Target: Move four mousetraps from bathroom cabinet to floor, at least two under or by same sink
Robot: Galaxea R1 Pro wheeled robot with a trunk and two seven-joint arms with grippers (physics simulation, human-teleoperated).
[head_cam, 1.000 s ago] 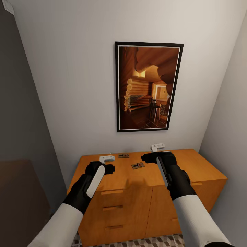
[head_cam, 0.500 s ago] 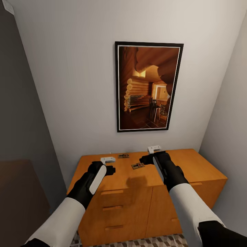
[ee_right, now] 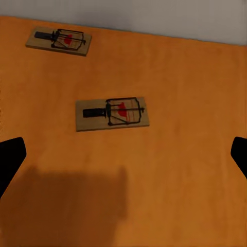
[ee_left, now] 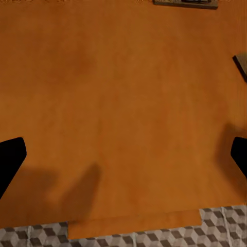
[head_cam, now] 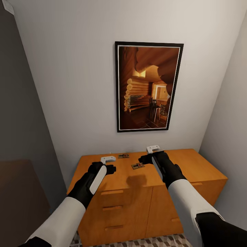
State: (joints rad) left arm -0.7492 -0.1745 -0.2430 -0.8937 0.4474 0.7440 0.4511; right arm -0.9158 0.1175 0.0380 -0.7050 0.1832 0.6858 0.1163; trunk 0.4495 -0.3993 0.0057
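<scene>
Two mousetraps lie flat on the orange-brown cabinet [head_cam: 192, 164] top: the nearer mousetrap [head_cam: 138, 165] [ee_right: 113, 113] and the farther mousetrap [head_cam: 123, 155] [ee_right: 59, 39] close to the wall. My right gripper [head_cam: 143, 160] [ee_right: 123, 154] hovers open above the cabinet top, just right of the nearer trap, its dark fingertips [ee_right: 10, 157] wide apart and empty. My left gripper [head_cam: 109, 167] [ee_left: 123, 159] is also open and empty over the left part of the top. In the left wrist view the farther mousetrap [ee_left: 185, 2] shows at one edge.
A framed picture [head_cam: 148, 86] of a log interior hangs on the white wall behind the cabinet. Walls close in on both sides. The cube-patterned bathroom floor [head_cam: 137, 242] [ee_left: 221, 226] shows in front of the cabinet. Drawer fronts with handles [head_cam: 112, 207] face me.
My right arm has reached forward and a little left over the cabinet top, closer to the nearer mousetrap. The left arm has hardly moved. Both traps lie where they were.
</scene>
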